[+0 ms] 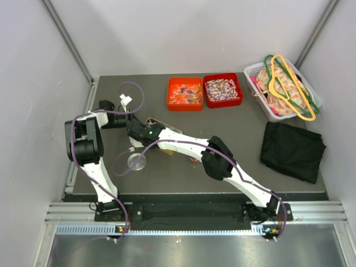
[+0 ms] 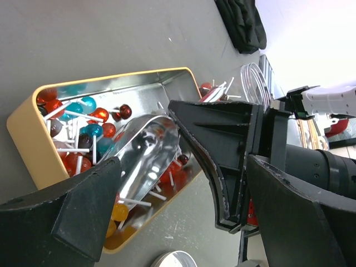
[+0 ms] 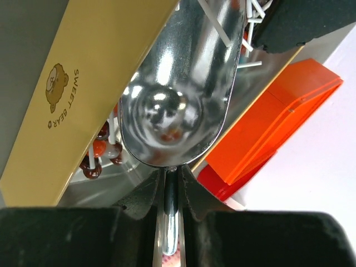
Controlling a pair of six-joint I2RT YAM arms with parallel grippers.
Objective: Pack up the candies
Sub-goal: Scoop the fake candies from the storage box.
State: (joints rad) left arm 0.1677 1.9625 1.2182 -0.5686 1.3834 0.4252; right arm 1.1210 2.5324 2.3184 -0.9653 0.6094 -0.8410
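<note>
**Step in hand (my judgement):** scooping up lollipops from the tin.

- Right gripper point(image 3: 169, 192): jaws nearly shut, pinching the handle of the scoop point(image 3: 178, 100).
- Left gripper point(image 2: 183, 178): jaws spread as wide as they go, holding nothing, with one finger on either side of the tin.
- Tin point(image 3: 72, 94): yellow, left of centre, under both wrists. The scoop's bowl lies inside it and looks empty, bar a stick or two at the mouth.
- Doing it well: I would hold the scoop's mouth inside the tin's walls and roll the wrist slowly so the sticks slide in instead of springing out. I would lift straight up before swinging away, because the left fingers are close.

**Count:**

- Candies point(image 1: 222, 89): one heap of twist-wrapped sweets in the red tray, far centre. There are too many to count.
- Lollipops point(image 2: 83, 119): well over a dozen in the tin. A few are in a clear container just outside one corner of it.
- Trays: two, side by side. The orange tray point(image 1: 168, 94) is on the left and also holds sweets. The red tray point(image 1: 241, 94) is on the right.
- Scoop: one. Tin: one.
- Clear round lid point(image 1: 136, 161): one, near the tin on its near side.
- Basket point(image 1: 248, 71): one, far right, holding at least two hangers point(image 1: 295, 83).
- Black cloth point(image 1: 292, 150): one, right.
</note>
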